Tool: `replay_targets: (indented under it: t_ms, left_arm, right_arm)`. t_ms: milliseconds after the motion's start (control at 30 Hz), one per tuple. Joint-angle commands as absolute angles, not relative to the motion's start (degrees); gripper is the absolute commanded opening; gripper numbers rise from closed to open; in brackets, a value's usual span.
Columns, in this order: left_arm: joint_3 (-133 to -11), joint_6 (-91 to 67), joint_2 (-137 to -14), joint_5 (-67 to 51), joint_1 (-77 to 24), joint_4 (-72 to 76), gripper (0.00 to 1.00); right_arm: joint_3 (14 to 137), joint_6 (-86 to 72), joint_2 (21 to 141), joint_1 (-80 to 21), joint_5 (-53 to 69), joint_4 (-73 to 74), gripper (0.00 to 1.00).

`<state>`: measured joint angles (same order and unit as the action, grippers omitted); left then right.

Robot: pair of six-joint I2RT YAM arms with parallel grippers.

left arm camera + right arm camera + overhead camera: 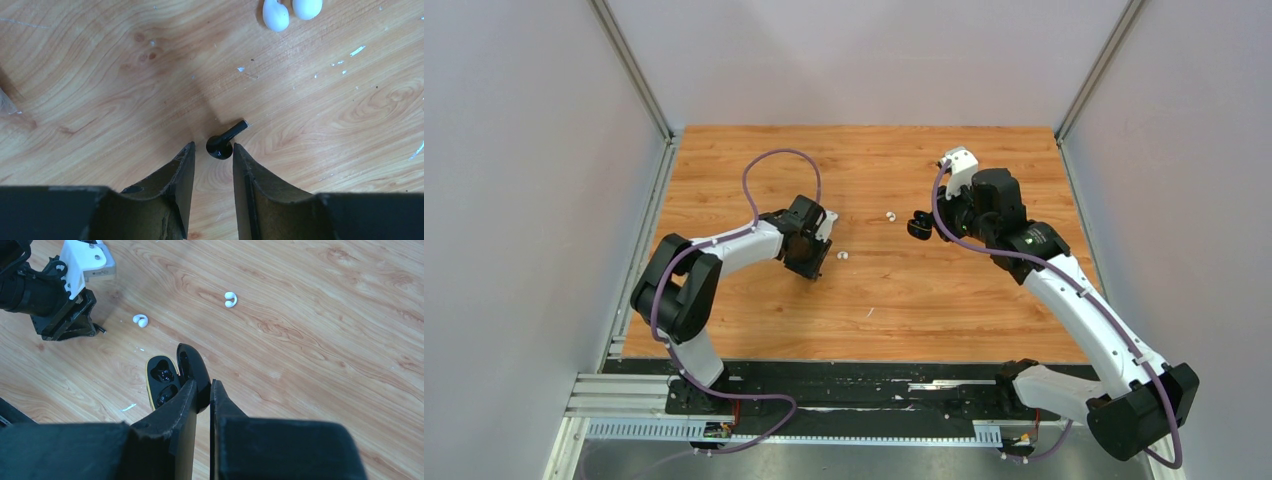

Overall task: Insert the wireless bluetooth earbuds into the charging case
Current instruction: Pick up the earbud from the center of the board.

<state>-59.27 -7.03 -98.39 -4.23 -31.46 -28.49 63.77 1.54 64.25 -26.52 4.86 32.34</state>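
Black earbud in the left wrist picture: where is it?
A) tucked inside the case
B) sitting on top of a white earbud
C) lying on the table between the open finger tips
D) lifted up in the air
C: the black earbud lies flat on the wooden table between the tips of the left gripper, whose jaws stand apart with a gap showing beside it.

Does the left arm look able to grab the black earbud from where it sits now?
Probably yes: the black earbud lies on the table right at the open tips of the left end effector, with nothing blocking it.
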Motion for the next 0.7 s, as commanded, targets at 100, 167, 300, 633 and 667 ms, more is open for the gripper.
replay_targets:
  t_ms: [100, 167, 300, 633, 667]
  left_arm:
    - [-61.8, -4.4, -100.1, -5.5, -31.4, -29.7, 0.35]
    - [-62.3, -4.3, -100.9, -5.8, -31.4, -30.1, 0.30]
    - [-62.8, -3.8, -102.0, -6.7, -31.3, -30.1, 0.24]
    - [-60.3, -4.8, -95.5, -8.6, -30.3, -29.0, 0.06]
    - [-59.8, -5.0, -94.1, -8.5, -30.1, -28.4, 0.04]
  right_arm:
    - [63.8, 0.6, 62.9, -26.2, 5.2, 30.2, 0.00]
    - [63.7, 0.5, 63.1, -26.2, 5.2, 30.0, 0.00]
    - [63.5, 0.4, 63.0, -26.2, 5.3, 29.9, 0.00]
    - [63.3, 0.5, 62.6, -26.2, 5.1, 29.9, 0.00]
    - [63.2, 0.4, 62.6, -26.2, 5.2, 29.9, 0.00]
